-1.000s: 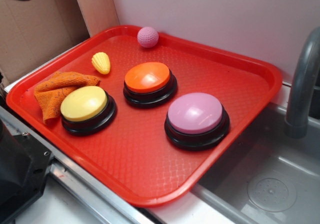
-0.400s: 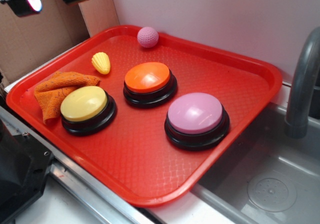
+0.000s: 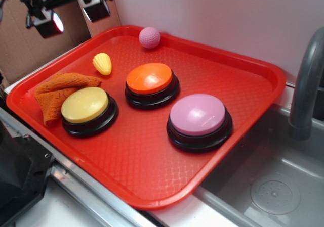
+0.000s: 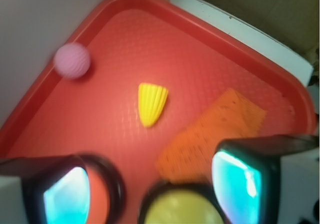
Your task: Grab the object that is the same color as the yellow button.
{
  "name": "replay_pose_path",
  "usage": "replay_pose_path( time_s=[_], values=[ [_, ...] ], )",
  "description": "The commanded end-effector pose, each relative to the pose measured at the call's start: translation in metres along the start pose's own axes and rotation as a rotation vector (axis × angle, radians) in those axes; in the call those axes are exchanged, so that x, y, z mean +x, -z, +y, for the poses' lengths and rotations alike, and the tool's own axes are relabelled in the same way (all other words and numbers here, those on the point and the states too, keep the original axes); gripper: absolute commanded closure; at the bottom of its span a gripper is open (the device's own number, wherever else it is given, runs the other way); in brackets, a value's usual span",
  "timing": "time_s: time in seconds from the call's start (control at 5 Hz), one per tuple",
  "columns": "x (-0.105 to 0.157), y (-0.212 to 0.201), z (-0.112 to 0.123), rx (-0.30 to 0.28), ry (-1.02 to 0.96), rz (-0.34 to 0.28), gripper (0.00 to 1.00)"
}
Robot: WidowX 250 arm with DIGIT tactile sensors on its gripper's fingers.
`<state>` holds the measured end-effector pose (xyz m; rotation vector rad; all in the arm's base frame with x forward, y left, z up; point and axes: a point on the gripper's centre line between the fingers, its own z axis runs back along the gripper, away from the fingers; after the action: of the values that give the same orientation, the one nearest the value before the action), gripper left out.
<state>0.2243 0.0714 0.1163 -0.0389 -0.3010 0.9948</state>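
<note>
The gripper (image 3: 71,14) hangs in the air at the top left of the exterior view, above the far left edge of a red tray (image 3: 243,65), with its two fingers spread wide apart and nothing between them. In the wrist view the two fingertip pads (image 4: 240,184) frame the bottom of the picture, well separated, confirming the released, empty state. Looking down past them, the object (image 4: 151,103), a small pale-yellow ridged toy shaped like a corn cob, lies flat on the tray floor, apart from everything else and well below the gripper. Near it, toward the tray's left side, sits a crumpled orange cloth (image 3: 58,93), which touches the yellow button (image 3: 86,105), a large domed push button on a black base. Beyond these stand an orange-topped button (image 3: 150,79) in the middle of the tray and a pink-topped button (image 3: 198,116) toward the right. A pink dimpled ball (image 3: 150,37) rests against the tray's far rim. A grey faucet (image 3: 306,85) and sink (image 3: 273,186) lie to the right of the tray. The task looks barely begun: the toy is untouched on the tray, and what remains is to descend over it, close on it, and lift.
</note>
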Motion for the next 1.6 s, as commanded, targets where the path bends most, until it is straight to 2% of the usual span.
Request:
replay_pose_path(
  time_s=[0.0, 0.4, 1.0, 1.2, 1.4],
  values=[
    [0.022, 0.036, 0.006, 0.048, -0.104, -0.069, 0.0],
    [0.027, 0.069, 0.016, 0.101, -0.157, -0.079, 0.0],
    [0.031, 0.096, 0.011, 0.074, -0.152, -0.041, 0.0],
    [0.035, 0.098, 0.012, 0.072, -0.155, -0.054, 0.17],
    [0.035, 0.096, 0.01, 0.061, -0.131, -0.057, 1.0]
  ],
)
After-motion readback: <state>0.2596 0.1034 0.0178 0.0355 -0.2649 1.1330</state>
